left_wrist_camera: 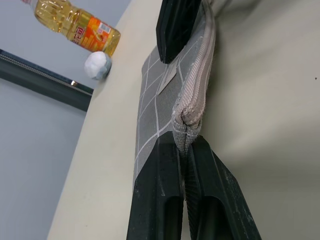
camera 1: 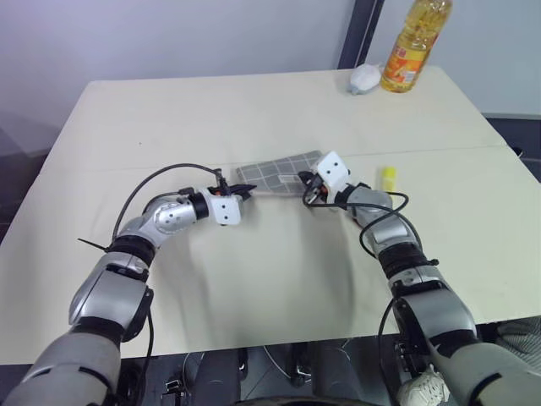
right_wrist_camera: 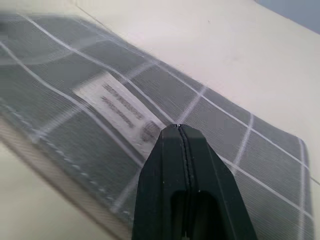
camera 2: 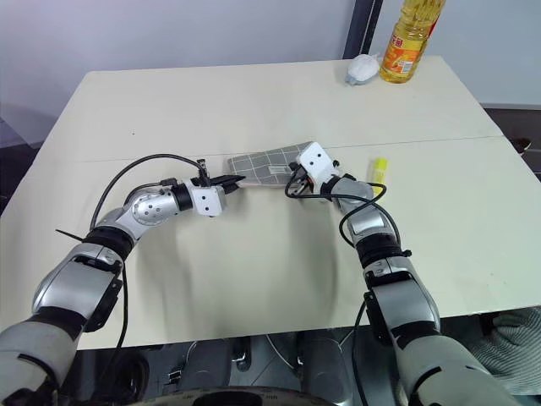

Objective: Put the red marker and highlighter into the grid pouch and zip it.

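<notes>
The pouch (camera 1: 279, 173) is soft, light fabric, so it will likely sag and fold if lifted by one end; the firmest holds look to be the end tabs of the zipper seam and the pull itself. It lies near the middle of the table (camera 1: 254, 110), slightly toward the far edge, stretched between the two grippers.

The left gripper (left_wrist_camera: 186, 150) has its fingers pressed together on the pouch's end, pinching the fabric tab where the zipper seam finishes. That looks like a good anchor for zipping, since the cloth would otherwise bunch.

The right gripper (right_wrist_camera: 179, 131) sits over the pouch's other end, above the white label (right_wrist_camera: 125, 102), fingers closed against each other; whether any fabric or the pull lies between them I cannot tell.

The highlighter (camera 1: 388, 176) lies on the table just beyond the right gripper, toward the right edge, apart from the pouch and not yet inside. It is small, rigid and smooth, so likely best gripped across its middle.
</notes>
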Motion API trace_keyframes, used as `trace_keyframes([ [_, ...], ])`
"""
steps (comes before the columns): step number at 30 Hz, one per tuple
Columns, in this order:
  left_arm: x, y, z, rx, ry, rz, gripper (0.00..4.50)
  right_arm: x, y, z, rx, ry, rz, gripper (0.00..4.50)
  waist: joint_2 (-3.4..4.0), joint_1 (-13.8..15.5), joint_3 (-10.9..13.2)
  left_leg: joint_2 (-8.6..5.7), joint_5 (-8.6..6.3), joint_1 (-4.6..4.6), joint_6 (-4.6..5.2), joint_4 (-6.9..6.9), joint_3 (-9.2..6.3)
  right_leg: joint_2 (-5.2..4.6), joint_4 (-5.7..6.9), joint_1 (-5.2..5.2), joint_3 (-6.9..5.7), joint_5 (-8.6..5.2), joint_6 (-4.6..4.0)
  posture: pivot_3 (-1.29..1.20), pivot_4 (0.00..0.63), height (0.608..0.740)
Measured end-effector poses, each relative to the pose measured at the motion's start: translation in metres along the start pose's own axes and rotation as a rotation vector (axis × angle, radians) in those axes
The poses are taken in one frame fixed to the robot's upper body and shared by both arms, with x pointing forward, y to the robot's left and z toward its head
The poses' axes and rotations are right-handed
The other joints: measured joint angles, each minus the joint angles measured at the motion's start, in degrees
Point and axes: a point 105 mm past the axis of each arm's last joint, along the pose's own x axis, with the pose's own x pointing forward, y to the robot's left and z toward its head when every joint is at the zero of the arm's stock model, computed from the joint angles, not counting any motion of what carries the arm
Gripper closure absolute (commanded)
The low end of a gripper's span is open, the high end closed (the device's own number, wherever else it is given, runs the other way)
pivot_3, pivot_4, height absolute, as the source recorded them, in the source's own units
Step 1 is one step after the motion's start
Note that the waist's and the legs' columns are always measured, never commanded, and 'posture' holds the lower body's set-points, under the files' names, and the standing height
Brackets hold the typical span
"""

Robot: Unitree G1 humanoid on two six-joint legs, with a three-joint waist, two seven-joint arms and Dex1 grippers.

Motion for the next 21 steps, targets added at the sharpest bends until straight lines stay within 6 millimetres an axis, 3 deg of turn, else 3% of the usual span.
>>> trace_keyframes([
  [4, -0.005, 0.001, 0.0, -0.035, -0.008, 0.016, 4.5, -0.008, -0.001, 0.019, 0.03, -0.072, 0.024, 1.71, 0.0, -0.17, 0.0, 0.01, 0.0, -0.01, 0.01, -0.02, -0.02, -0.01, 0.0, -0.03, 0.0, 0.0, 0.0, 0.0, 0.15, 0.74],
  [7, -0.018, -0.001, -0.002, -0.063, -0.008, 0.045, 4.5, -0.035, -0.011, 0.026, 0.005, -0.062, 0.046, 0.18, 0.0, -0.21, 0.0, 0.03, -0.05, -0.03, 0.07, -0.05, -0.13, -0.03, -0.02, -0.05, 0.01, -0.01, -0.02, 0.0, 0.15, 0.74],
  [9, -0.033, -0.001, -0.008, -0.077, 0.023, 0.066, 4.5, -0.057, -0.015, 0.017, -0.012, -0.006, 0.056, 0.18, 0.0, -0.28, 0.0, 0.02, -0.07, -0.03, 0.1, -0.06, -0.19, -0.03, -0.03, -0.06, 0.01, -0.02, -0.02, 0.0, 0.15, 0.74],
  [14, -0.047, -0.004, -0.01, -0.116, 0.065, 0.1, 4.5, -0.08, -0.011, -0.004, -0.003, 0.099, 0.062, 0.18, 0.01, -1.28, 0.01, 0.08, -0.04, -0.02, 0.04, -0.04, -0.22, -0.01, 0.01, -0.12, 0.01, 0.0, -0.02, 0.0, 0.15, 0.74],
  [18, -0.05, -0.009, -0.006, -0.145, 0.077, 0.12, 4.5, -0.08, -0.01, -0.01, -0.008, 0.133, 0.043, 0.18, 0.01, -1.27, 0.01, 0.09, -0.03, -0.01, 0.02, -0.01, -0.24, 0.0, 0.01, -0.11, 0.01, 0.01, -0.04, 0.0, 0.15, 0.74],
  [21, -0.05, -0.007, -0.005, -0.147, 0.087, 0.125, 4.5, -0.067, -0.01, -0.018, 0.001, 0.151, 0.0, 0.18, 0.01, -1.29, 0.01, 0.09, -0.03, -0.02, 0.02, -0.01, -0.2, 0.01, 0.0, -0.13, 0.01, 0.01, -0.04, 0.0, 0.15, 0.74],
])
